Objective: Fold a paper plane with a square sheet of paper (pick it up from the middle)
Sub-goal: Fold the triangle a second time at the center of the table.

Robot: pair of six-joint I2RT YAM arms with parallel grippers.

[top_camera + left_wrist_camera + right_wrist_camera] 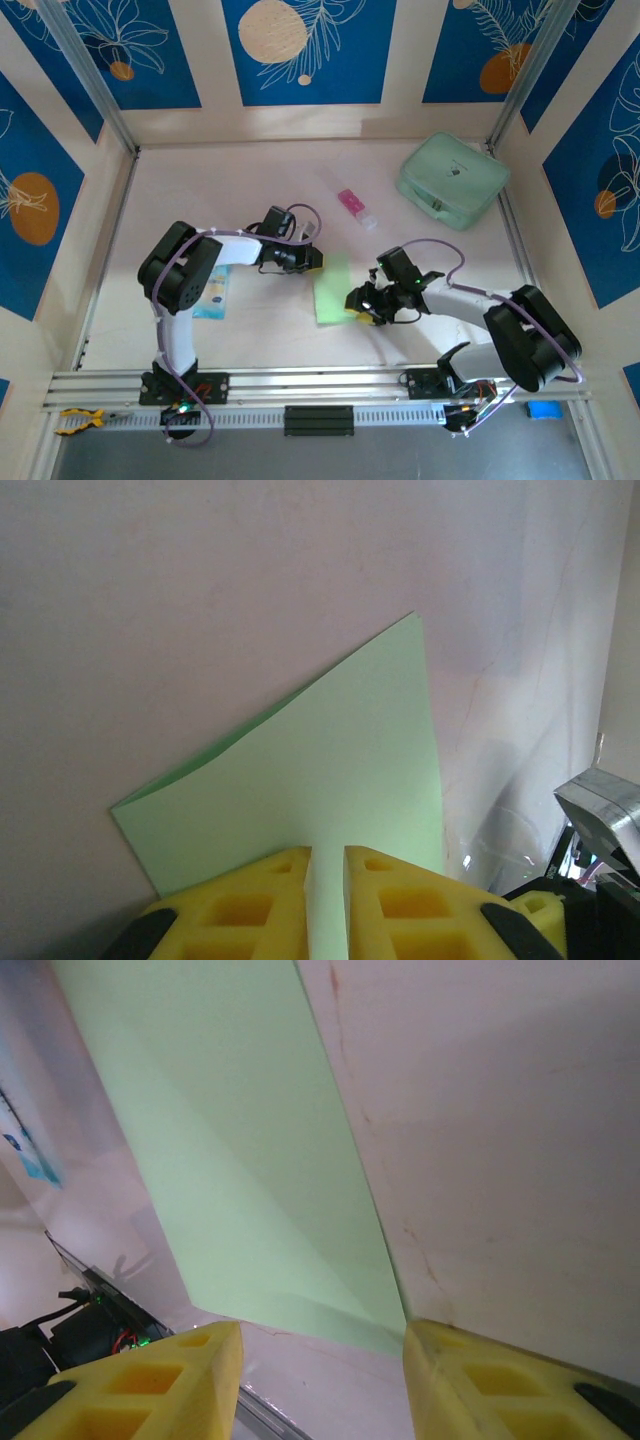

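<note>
**Paper loose at the far edge, free at the near corner**

Start with the table (pixel 250 180): its middle is your working ground. The mint-green case (pixel 452 180) sits at the far right, well apart from the fold, so I judge it no obstacle.

The square sheet of paper (pixel 333 290) lies in the centre between your two arms, doubled over into a tall strip.

Your left gripper (pixel 318 258) is only partly closed around the sheet's far edge. In the left wrist view the paper runs straight between the yellow fingers (pixel 260 900). I read that grip as too loose for an anchor, so the sheet can slide while you work it.

Your right gripper (pixel 362 300) sits at the near right corner, jaws standing apart and holding nothing. In its wrist view the paper's corner lies on the table just ahead of the gap, probably leaving that gripper free to press a crease.

The pink-and-white tube (pixel 355 208) lies beyond the sheet, apart from both grippers.
</note>
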